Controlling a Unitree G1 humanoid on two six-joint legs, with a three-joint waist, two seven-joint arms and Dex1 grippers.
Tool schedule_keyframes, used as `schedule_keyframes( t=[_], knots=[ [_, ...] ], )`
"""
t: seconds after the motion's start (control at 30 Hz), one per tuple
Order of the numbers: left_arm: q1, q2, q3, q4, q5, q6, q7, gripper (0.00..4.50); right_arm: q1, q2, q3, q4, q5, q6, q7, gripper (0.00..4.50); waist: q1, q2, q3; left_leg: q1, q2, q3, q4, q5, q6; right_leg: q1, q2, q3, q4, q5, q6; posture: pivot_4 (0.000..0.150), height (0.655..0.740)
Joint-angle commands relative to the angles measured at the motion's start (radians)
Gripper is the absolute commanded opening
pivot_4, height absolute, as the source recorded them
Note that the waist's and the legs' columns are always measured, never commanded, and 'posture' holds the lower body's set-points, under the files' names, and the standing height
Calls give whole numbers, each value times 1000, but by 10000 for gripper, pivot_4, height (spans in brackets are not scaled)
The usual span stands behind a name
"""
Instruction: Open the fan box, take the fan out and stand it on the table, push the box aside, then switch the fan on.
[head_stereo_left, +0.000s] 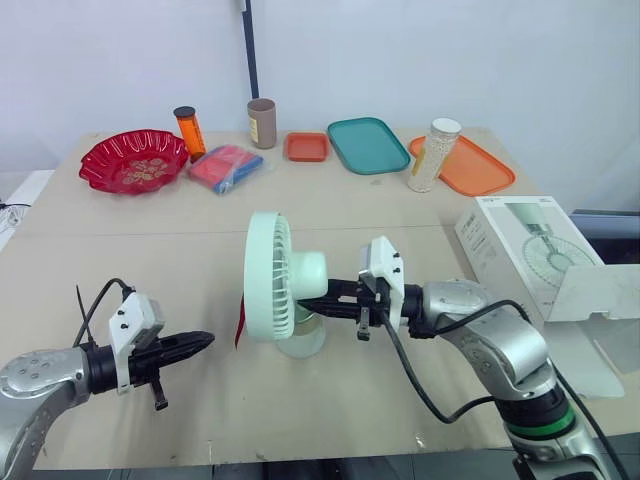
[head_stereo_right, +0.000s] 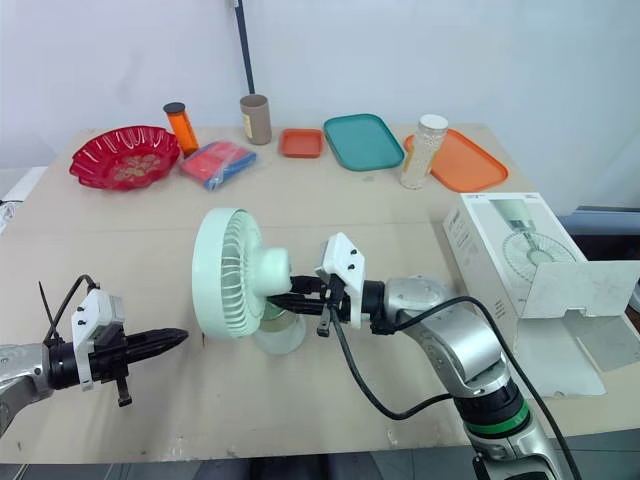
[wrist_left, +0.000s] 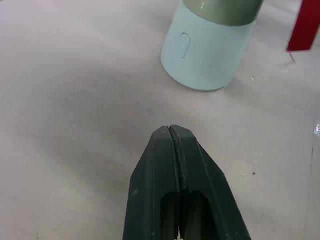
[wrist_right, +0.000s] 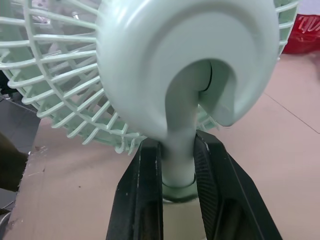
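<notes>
A pale green fan (head_stereo_left: 275, 278) stands upright on its round base (wrist_left: 207, 50) near the middle of the table, cage facing my left side. My right gripper (head_stereo_left: 312, 303) is shut on the fan's neck (wrist_right: 178, 160), one black finger (wrist_right: 142, 200) on each side of it. My left gripper (head_stereo_left: 200, 343) is shut and holds nothing; it hovers just above the table a short way left of the fan's base, pointing at it. An oval button (wrist_left: 184, 45) shows on the base wall. The white fan box (head_stereo_left: 540, 260) lies at the right with its flap (head_stereo_left: 598, 294) open.
Along the far edge stand a red bowl (head_stereo_left: 134, 159), an orange bottle (head_stereo_left: 189, 131), a red and blue packet (head_stereo_left: 227, 167), a brown cup (head_stereo_left: 262, 122), a small orange tray (head_stereo_left: 306, 146), a teal tray (head_stereo_left: 367, 144), a jar (head_stereo_left: 433, 154) and an orange tray (head_stereo_left: 475, 168).
</notes>
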Motion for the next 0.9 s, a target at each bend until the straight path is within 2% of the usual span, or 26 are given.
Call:
schedule_keyframes(
  t=[0.03, 0.23, 0.4, 0.9],
  knots=[
    [-20, -4, -4, -26, -5, -12, 8, 595, -42, -6, -67, -48, 47, -8, 0, 3794, -1, 0, 0, 0, 0, 0, 0, 0, 0, 0, 0, 0, 0, 0, 0, 1500, 7382],
    [-37, -11, -24, -17, 1, -19, 8, 595, -33, -28, -94, -21, 46, -27, 22, 3794, 0, 0, 0, 0, 0, 0, 0, 0, 0, 0, 0, 0, 0, 0, 0, 1500, 7382],
    [-32, -18, -41, -26, 7, -28, 11, 595, 2, -50, -79, 52, -9, -125, 76, 3794, 0, 0, 0, 0, 0, 0, 0, 0, 0, 0, 0, 0, 0, 0, 0, 1500, 7382],
    [-8, -14, -24, -55, -2, -18, 23, 595, 13, -29, -66, 129, -38, -217, 103, 3794, 0, 0, 0, 0, 0, 0, 0, 0, 0, 0, 0, 0, 0, 0, 0, 1500, 7382]
  ],
)
